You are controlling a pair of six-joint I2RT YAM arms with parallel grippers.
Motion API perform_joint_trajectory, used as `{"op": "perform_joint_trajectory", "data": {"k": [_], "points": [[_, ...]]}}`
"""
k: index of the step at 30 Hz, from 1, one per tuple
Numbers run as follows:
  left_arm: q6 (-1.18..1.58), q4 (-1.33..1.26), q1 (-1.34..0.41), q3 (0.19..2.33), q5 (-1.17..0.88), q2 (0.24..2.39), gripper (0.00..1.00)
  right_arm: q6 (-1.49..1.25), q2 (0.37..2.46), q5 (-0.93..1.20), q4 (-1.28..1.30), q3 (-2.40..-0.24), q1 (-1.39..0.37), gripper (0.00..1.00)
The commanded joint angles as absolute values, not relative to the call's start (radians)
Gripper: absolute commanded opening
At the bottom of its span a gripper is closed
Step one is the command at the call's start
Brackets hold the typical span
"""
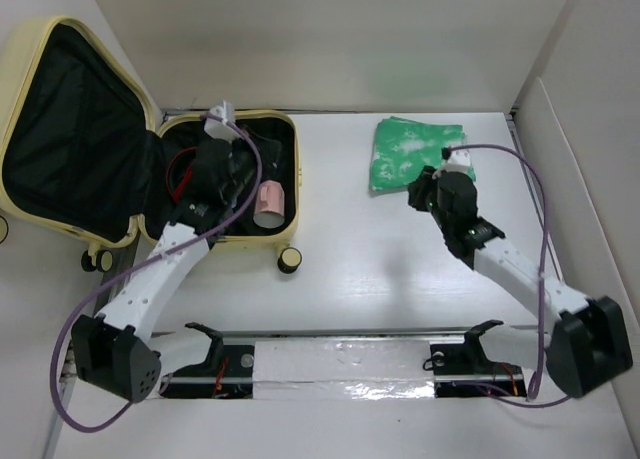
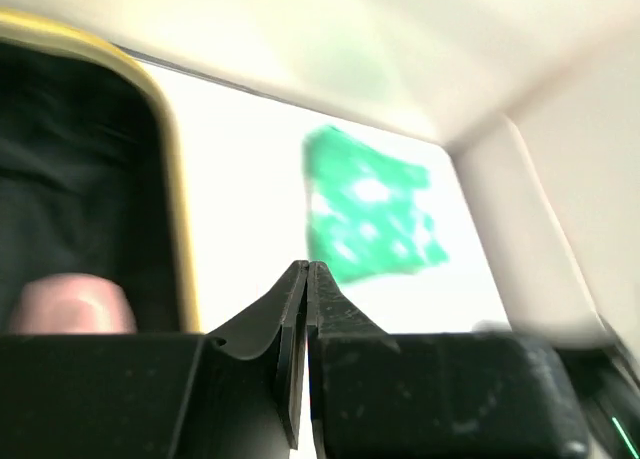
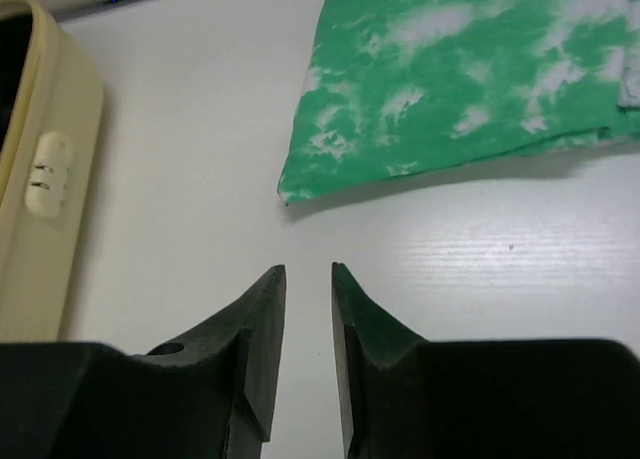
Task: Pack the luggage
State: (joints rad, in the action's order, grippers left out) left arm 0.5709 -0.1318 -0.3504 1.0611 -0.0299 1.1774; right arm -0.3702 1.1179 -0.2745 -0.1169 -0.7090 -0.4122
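Luggage (image 1: 70,149) lies open at left; green cloth (image 1: 415,151) lies just ahead of the right fingers (image 3: 255,329) (slightly apart, empty), well apart from the left fingers (image 2: 285,329), pressed together.

Left gripper (image 2: 306,271) pinched closed; right gripper (image 3: 308,271) well above the table, jaws narrowly apart.

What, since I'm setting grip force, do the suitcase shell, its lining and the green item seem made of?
The suitcase shell looks like hard moulded plastic: smooth, pale yellow, rounded edges. The lining looks like matte black fabric, slightly rumpled. The green item is probably cloth, mottled green-and-white, lying flat and thin; plastic film is possible.
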Motion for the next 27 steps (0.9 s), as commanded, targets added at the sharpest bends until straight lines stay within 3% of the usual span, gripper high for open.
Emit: {"op": "perform_joint_trajectory", "data": {"k": [1, 4, 9, 12, 15, 17, 23, 24, 27], "points": [[0.601, -0.29, -0.434, 0.892, -0.051, 1.077, 0.0, -0.322, 1.296, -0.147, -0.083, -0.891, -0.41, 0.4], [0.632, -0.357, -0.445, 0.754, -0.107, 1.006, 0.0, -0.298, 1.505, -0.14, -0.015, -1.066, -0.4, 0.54], [0.609, -0.35, -0.509, 0.654, -0.104, 0.93, 0.0, -0.275, 1.854, -0.138, 0.216, -1.462, -0.39, 0.55], [0.607, -0.356, -0.544, 0.635, -0.098, 0.919, 0.01, -0.282, 2.02, -0.178, 0.326, -1.586, -0.39, 0.53], [0.604, -0.405, -0.545, 0.615, -0.121, 0.931, 0.18, -0.31, 2.066, -0.228, 0.334, -1.592, -0.408, 0.5], [0.598, -0.423, -0.554, 0.612, -0.139, 0.948, 0.22, -0.328, 2.077, -0.271, 0.339, -1.583, -0.408, 0.49], [0.557, -0.474, -0.554, 0.614, -0.132, 0.997, 0.3, -0.365, 2.135, -0.304, 0.371, -1.568, -0.408, 0.38], [0.546, -0.476, -0.554, 0.615, -0.117, 1.006, 0.31, -0.365, 2.141, -0.305, 0.38, -1.559, -0.408, 0.26], [0.532, -0.474, -0.554, 0.626, -0.118, 1.038, 0.34, -0.377, 2.102, -0.327, 0.335, -1.47, -0.429, 0.11]]}}
